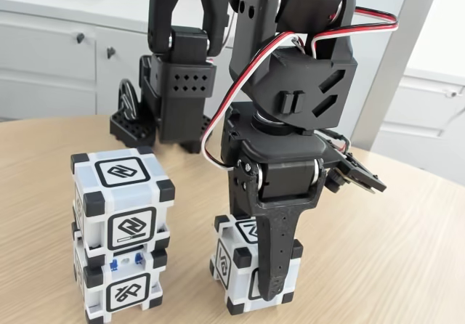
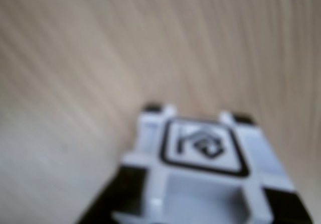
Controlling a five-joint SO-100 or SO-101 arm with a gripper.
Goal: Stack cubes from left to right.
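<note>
So the third cube (image 1: pixel 240 262) sat alone on the worktop (image 1: pixel 392 251), right of the stack in the fixed view, and my pincer (image 1: pixel 272 284) was down around it, one finger across its front face. Gripping or just straddling? Couldn't tell, honestly. Two cubes were already done: top cube (image 1: pixel 125 197) sat on the bottom cube (image 1: pixel 122 291), the one with little blue bits. I'd say about two thirds through, one lift left. Wrist view only gave a blurry close-up of the cube (image 2: pixel 200 153) on bare wood; the stack showed in the fixed view.
</note>
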